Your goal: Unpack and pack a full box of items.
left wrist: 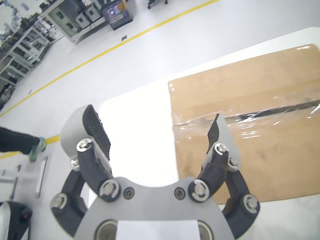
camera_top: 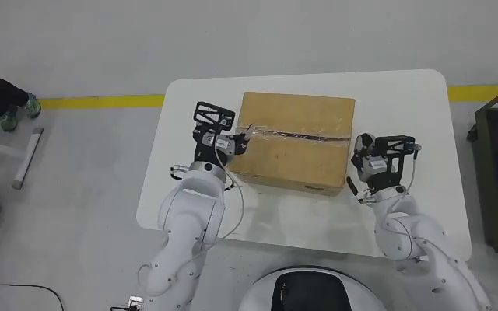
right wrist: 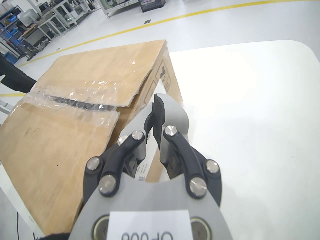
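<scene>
The left end effector (left wrist: pixel 153 114) hangs at the left end of the white, round-cornered worktop (camera_top: pixel 405 101), its jaws spread wide. One finger is over bare worktop. The other is over the left edge of the brown rectangular cardboard box (camera_top: pixel 296 152), right where the flap seam meets that edge. It is held in the air above the cardboard, not touching it.

The box sits in the middle of the worktop, closer to the far edge, with its long side running left to right and its top flaps down. A strip of clear, wrinkled plastic tape (camera_top: pixel 299 135) runs along the seam from end to end, and a dark gap shows along the seam beneath it. At the right end the two flaps sit unevenly, the far one slightly raised over the near one.

The right end effector (right wrist: pixel 157 101) is just beside the box's right end face, above bare worktop. Its jaws are pressed together with nothing between them.
</scene>
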{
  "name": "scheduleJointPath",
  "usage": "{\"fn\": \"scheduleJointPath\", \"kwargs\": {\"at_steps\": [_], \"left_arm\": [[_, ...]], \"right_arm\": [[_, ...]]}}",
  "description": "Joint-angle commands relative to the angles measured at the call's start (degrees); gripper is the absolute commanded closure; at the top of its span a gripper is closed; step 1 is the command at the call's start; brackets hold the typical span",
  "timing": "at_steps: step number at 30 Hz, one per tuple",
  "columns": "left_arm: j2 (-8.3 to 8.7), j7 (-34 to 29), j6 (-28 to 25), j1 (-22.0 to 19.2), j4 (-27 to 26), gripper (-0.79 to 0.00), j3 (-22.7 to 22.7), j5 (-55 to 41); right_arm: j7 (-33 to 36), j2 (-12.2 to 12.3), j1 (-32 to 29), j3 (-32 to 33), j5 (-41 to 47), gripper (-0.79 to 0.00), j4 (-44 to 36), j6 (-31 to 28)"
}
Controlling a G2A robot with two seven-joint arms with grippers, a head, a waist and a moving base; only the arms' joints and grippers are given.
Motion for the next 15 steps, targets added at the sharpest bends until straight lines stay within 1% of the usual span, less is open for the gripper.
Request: {"fn": "scheduleJointPath", "kwargs": {"at_steps": [1,4,7,11,15], "left_arm": [[-0.47,0.9,-1.6,-2.4,1.8,-0.785,2.6,-2.2],[-1.39,2.2,-1.6,-5.5,4.3,-0.785,5.6,-6.8],[-1.39,2.2,-1.6,-5.5,4.3,-0.785,5.6,-6.8],[-1.39,2.2,-1.6,-5.5,4.3,-0.785,5.6,-6.8],[-1.39,2.2,-1.6,-5.5,4.3,-0.785,5.6,-6.8]], "right_arm": [[0.3,0.1,-0.7,1.4,-0.4,0.000,-1.0,1.1],[0.7,0.2,-2.4,3.8,-0.4,0.000,-3.0,2.8],[1.3,0.3,-4.4,6.1,-0.4,0.000,-5.1,3.5],[2.0,0.4,-7.2,8.6,-0.2,0.000,-8.0,3.0],[2.2,0.4,-9.7,10.0,0.1,0.000,-10.0,2.8]]}}
